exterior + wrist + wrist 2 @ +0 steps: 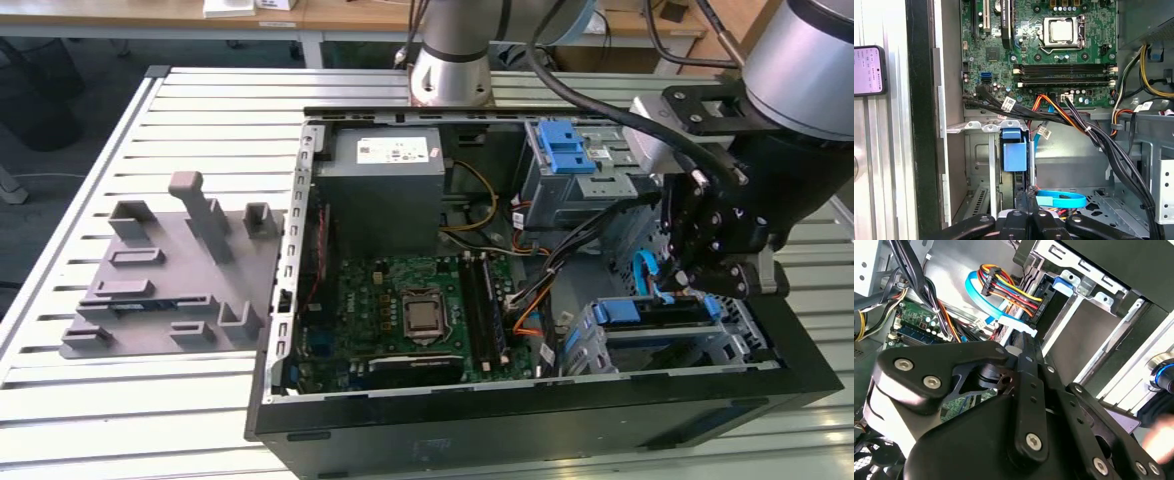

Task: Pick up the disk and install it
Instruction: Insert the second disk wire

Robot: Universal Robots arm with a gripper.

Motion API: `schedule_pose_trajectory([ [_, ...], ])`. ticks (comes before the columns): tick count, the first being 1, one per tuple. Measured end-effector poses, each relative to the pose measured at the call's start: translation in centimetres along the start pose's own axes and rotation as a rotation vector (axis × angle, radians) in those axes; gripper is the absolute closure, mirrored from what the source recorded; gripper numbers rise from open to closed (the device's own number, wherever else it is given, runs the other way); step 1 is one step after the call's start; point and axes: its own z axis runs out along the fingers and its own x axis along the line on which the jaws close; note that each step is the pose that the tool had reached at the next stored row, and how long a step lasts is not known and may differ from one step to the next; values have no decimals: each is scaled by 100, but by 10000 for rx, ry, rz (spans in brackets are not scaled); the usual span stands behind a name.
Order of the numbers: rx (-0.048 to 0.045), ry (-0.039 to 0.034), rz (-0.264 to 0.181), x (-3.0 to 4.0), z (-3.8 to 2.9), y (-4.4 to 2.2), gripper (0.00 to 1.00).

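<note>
Case wall [787, 330] crowds gripper [714, 285] above disk [647, 312].

One open computer case [534, 420], one motherboard [400, 320], one power supply [387, 185], two blue-latched drive cages [567, 160], one grey fixture [167, 270]

A blurred hand [1160, 432] is cut off by the edge.
</note>
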Motion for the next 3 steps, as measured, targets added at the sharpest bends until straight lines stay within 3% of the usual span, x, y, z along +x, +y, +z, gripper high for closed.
schedule_pose_trajectory([
  [3, 0, 0, 0, 0, 0, 0, 89],
])
